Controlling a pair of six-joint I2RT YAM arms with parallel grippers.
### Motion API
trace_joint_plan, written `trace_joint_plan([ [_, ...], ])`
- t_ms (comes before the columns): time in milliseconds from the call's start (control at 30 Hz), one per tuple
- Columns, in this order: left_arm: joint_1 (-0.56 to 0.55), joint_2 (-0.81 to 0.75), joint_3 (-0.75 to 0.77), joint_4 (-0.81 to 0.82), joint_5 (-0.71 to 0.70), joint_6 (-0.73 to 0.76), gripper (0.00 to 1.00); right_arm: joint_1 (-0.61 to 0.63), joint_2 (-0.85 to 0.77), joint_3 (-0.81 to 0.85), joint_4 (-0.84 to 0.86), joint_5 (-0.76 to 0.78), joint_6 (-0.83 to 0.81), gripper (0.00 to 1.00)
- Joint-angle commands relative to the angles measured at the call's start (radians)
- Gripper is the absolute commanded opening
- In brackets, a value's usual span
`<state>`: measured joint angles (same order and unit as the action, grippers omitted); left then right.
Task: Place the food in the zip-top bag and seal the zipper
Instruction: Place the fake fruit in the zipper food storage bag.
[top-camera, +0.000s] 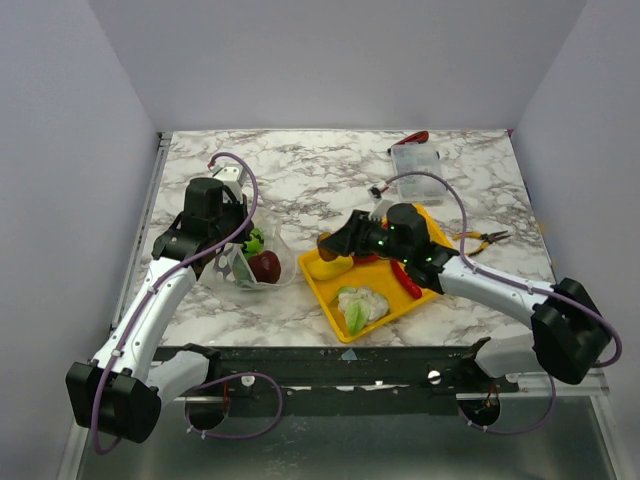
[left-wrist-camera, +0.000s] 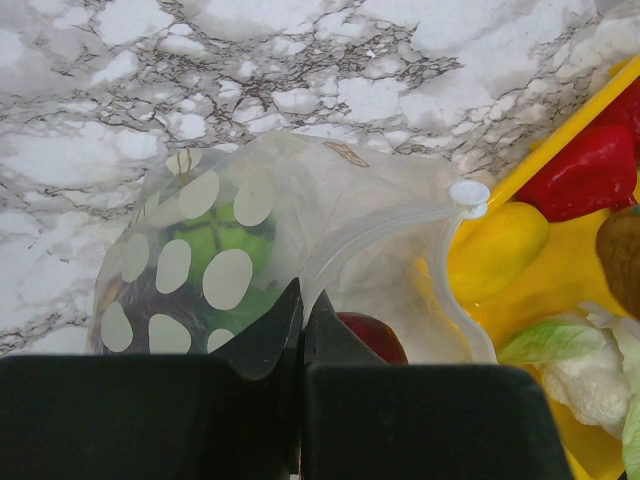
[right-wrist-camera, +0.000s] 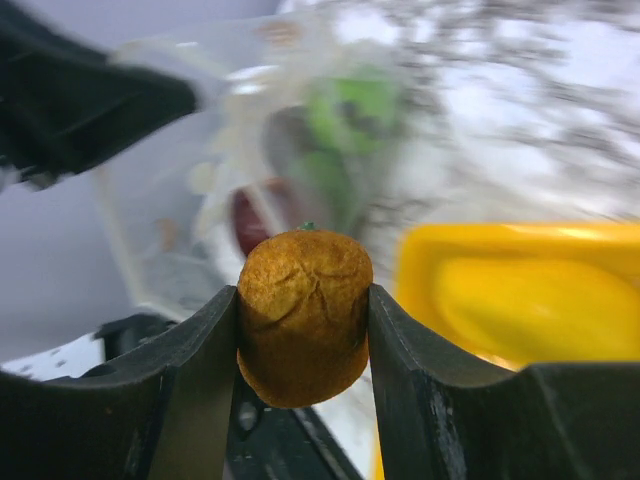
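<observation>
The left gripper (left-wrist-camera: 302, 305) is pinching the zip-top bag (left-wrist-camera: 300, 190) near the worktop's (top-camera: 330, 180) left edge; the right gripper (right-wrist-camera: 303, 296) is clamping a yellow-orange piece (right-wrist-camera: 303, 330).

A: Setting?
B: Robot lab test cell. Plain pale walls (top-camera: 330, 60) box in a marble-patterned tabletop (top-camera: 330, 170). White-and-black left arm (top-camera: 150, 310) and right arm (top-camera: 500, 285) are bolted to a black metal rail (top-camera: 330, 365), and lilac cables (top-camera: 233, 154) run exposed.
</observation>
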<state>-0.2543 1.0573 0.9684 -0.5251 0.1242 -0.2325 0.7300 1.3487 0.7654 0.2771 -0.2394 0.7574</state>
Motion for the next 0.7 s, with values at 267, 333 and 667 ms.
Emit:
trace_joint_plan([
  [267, 0.01, -0.025, 0.016, 0.008, 0.011, 0.002, 0.0, 0.197, 0.38, 0.253, 0.399, -0.179, 0.096, 0.15],
  [333, 0.011, -0.03, 0.015, 0.009, 0.009, 0.002, 0.0, 0.209, 0.424, 0.285, 0.407, -0.178, 0.097, 0.17],
  [667, 0.018, -0.033, 0.016, 0.008, 0.015, 0.002, 0.0, 0.238, 0.47, 0.388, 0.249, -0.109, 0.056, 0.74],
])
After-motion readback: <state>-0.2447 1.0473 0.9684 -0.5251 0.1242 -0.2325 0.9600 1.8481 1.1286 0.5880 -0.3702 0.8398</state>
